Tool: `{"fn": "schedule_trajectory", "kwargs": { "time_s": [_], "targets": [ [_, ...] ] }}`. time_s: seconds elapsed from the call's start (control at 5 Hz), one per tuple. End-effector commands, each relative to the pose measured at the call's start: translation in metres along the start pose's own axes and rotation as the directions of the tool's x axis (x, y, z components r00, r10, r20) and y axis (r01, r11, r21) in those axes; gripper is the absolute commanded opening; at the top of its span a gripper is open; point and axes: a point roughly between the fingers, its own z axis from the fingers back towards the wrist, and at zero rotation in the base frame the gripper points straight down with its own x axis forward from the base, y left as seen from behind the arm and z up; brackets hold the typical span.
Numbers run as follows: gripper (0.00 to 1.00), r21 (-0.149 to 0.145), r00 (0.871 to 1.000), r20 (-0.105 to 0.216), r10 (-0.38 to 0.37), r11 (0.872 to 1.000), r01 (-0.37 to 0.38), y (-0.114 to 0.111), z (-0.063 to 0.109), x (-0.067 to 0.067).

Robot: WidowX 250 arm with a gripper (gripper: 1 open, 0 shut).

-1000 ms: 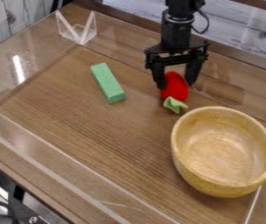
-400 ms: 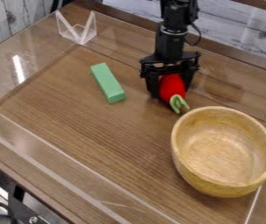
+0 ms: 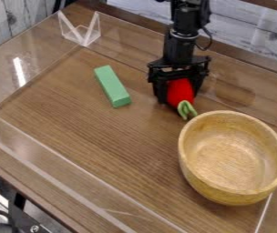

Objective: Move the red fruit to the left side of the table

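The gripper (image 3: 179, 85) points straight down over the red fruit (image 3: 180, 92), its black fingers spread wide to either side of the fruit, which lies on the table (image 3: 92, 159) near the far right edge. The jaws bracket the fruit without squeezing it. The fruit's pale green cap points toward the wooden bowl (image 3: 233, 156), which sits just beside it in the near right corner. A green block (image 3: 112, 86) lies apart, toward the table's middle.
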Motion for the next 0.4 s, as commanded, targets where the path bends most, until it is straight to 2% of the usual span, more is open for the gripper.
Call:
{"fn": "schedule_trajectory", "kwargs": {
  "time_s": [0.0,0.2],
  "targets": [
    [1.0,-0.057,0.997,0.067,-0.042,0.997,0.046,-0.0136,0.0308,0.005],
    [1.0,-0.046,0.995,0.07,-0.068,0.996,0.072,-0.0167,0.0307,0.0068]
  ]
}}
